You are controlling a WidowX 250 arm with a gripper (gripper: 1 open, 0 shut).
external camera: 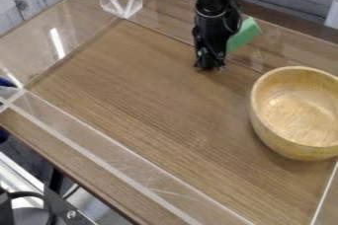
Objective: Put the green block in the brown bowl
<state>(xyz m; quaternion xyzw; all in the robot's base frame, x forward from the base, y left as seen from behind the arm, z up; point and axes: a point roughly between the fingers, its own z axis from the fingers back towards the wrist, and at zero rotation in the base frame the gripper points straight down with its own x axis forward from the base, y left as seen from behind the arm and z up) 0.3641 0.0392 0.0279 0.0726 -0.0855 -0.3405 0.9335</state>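
Note:
The green block shows at the back of the table, just right of my black gripper's body, which hides its left end. My gripper points down with its tips at the wooden surface, left of and nearer than the block. Its fingers look shut with nothing visible between them. I cannot tell whether the gripper's body touches the block. The brown bowl stands empty at the right, well apart from both the gripper and the block.
A clear plastic wall rims the wooden table on all sides. A clear plastic corner piece stands at the back left. The table's front edge drops off at the lower left.

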